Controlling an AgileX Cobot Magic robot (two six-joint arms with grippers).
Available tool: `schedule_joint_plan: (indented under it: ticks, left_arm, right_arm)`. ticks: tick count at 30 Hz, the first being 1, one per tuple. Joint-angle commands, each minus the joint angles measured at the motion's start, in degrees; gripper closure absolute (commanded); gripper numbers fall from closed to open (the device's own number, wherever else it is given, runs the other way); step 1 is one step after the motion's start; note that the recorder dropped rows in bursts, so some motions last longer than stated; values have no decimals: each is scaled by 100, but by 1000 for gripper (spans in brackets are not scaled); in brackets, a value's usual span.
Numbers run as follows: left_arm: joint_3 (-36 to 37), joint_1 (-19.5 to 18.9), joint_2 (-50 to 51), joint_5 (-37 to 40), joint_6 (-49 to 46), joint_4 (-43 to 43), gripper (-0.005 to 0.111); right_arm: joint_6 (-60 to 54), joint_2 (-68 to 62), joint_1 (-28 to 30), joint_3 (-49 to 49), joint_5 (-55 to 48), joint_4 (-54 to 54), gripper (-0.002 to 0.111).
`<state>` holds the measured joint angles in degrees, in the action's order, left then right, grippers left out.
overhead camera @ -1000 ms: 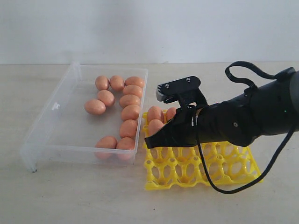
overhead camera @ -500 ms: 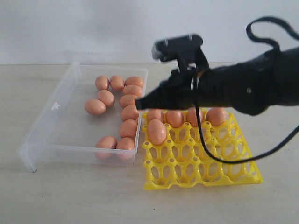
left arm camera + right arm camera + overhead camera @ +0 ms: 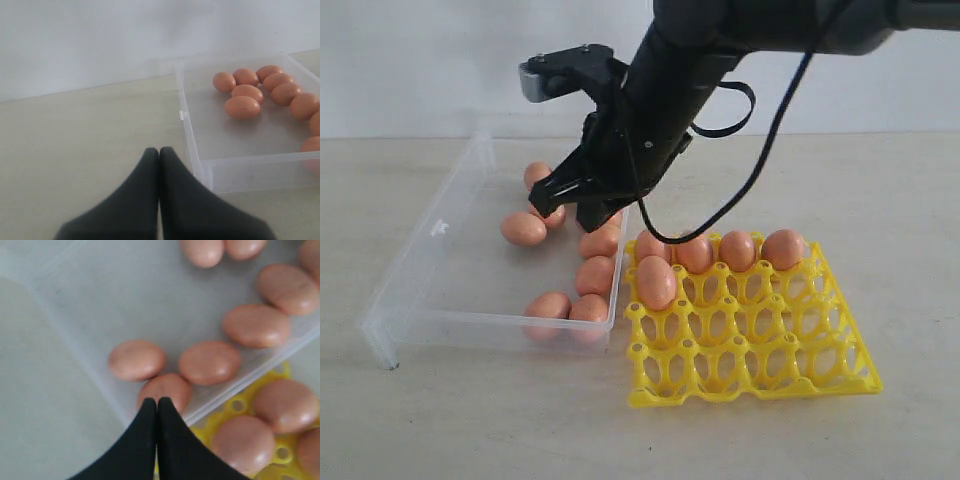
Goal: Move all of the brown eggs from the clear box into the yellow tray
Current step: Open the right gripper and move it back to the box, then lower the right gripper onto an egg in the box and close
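right hand (image 3: pixel 565 200), fingertips pressed together and empty, above the brown eggs (image 3: pixel 595 275) in the clear box (image 3: pixel 425 235), five already seated in the yellow tray (image 3: pixel 750 372); descending unopened, it would likely strike or crack a shell rather than straddle it.

Orange-brown eggs (image 3: pixel 657 283) — yellow tray (image 3: pixel 750 393)
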<state>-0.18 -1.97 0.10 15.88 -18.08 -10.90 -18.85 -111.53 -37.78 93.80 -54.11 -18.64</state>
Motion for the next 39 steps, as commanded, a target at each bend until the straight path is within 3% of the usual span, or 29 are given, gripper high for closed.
schedule_joint_plan:
  ticks: [1,6,12,15,32,39]
  left_arm:
    - [18,51,-10,-96,52,-41,111]
    - [18,51,-10,-96,52,-41,111]
    - [18,51,-10,-96,52,-41,111]
    - [18,51,-10,-96,52,-41,111]
    - [18,51,-10,-96,52,-41,111]
    - [18,51,-10,-96,52,-41,111]
  right_arm:
    - [-213,-313,-4,858,-1328,-467,109]
    - [-280,-391,-71,1030,-780,-504,104]
    - [-388,-763,-293,1030,-1039,-363,63]
    - [-211,-916,-340,1030,-1038,-259,54]
    - [1484,-1631,-340,1030,-478,-155,54]
    - [1732,-1992,-340,1030,-87,-962,54]
